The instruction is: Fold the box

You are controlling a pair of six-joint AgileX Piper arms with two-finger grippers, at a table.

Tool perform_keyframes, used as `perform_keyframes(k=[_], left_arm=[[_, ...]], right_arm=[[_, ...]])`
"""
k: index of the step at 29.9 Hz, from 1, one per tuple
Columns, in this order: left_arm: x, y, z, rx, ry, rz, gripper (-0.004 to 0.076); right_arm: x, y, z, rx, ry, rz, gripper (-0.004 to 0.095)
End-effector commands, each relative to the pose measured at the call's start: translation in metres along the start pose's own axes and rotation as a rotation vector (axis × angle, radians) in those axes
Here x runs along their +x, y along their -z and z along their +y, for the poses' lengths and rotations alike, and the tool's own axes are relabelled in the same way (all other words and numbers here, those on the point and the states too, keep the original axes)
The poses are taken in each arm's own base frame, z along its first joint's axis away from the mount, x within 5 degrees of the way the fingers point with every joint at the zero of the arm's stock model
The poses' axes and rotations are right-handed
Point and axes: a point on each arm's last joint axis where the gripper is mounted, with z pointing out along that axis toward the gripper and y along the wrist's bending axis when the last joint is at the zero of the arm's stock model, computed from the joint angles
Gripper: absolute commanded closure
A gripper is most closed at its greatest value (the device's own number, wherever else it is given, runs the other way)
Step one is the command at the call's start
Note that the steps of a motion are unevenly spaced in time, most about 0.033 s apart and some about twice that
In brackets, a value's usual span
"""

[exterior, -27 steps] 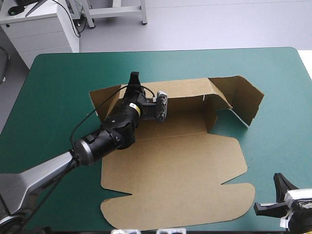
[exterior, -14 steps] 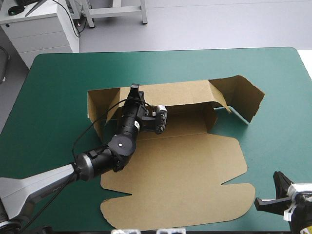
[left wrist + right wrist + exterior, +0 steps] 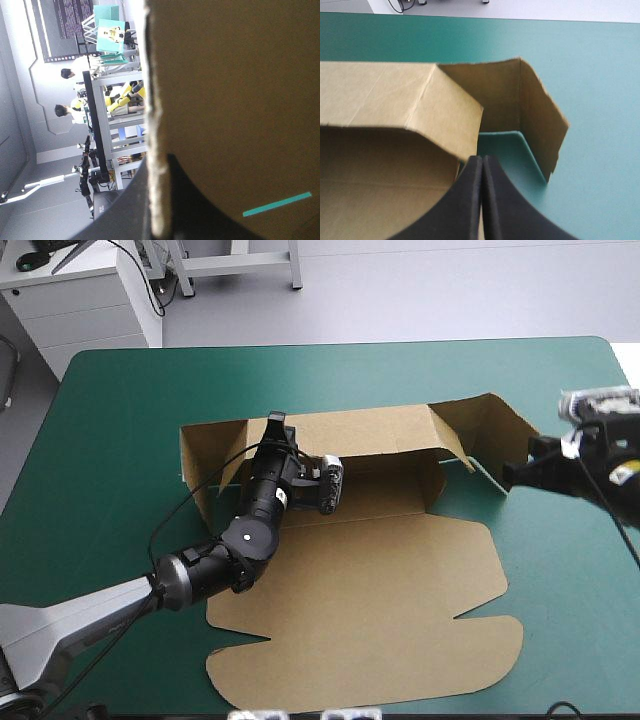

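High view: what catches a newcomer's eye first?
The brown box, half raised on the teal-green cover: its lid lies flat toward the near edge, its far wall stands. The left gripper is shut on that wall's top edge; the right gripper, also shut, points at the upright flap at the box's right end.

The box [image 3: 360, 580] is matt brown cardboard, rough and fibrous at its cut edge, on the smooth, matt teal-green cover [image 3: 120, 410].
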Motion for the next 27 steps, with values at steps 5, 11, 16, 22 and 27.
perform_keyframes(k=[5,11,16,22,27], left_arm=[[0.003,0.009,0.022,-0.101,-0.009,0.002,0.0731],[0.003,0.009,0.022,-0.101,-0.009,0.002,0.0731],[0.002,0.009,0.022,-0.1,-0.009,-0.002,0.0731],[0.002,0.009,0.022,-0.099,-0.01,-0.004,0.0731],[0.002,0.009,0.022,-0.099,-0.01,-0.004,0.0731]], right_arm=[[-0.081,-0.065,-0.021,-0.035,0.031,-0.077,0.0927],[-0.104,-0.118,-0.035,-0.058,0.012,-0.043,0.0927],[-0.107,-0.157,-0.042,-0.101,-0.042,-0.024,0.0927],[-0.094,-0.195,-0.047,-0.16,-0.082,0.086,0.0926],[-0.077,-0.205,-0.045,-0.208,-0.078,0.229,0.0926]])
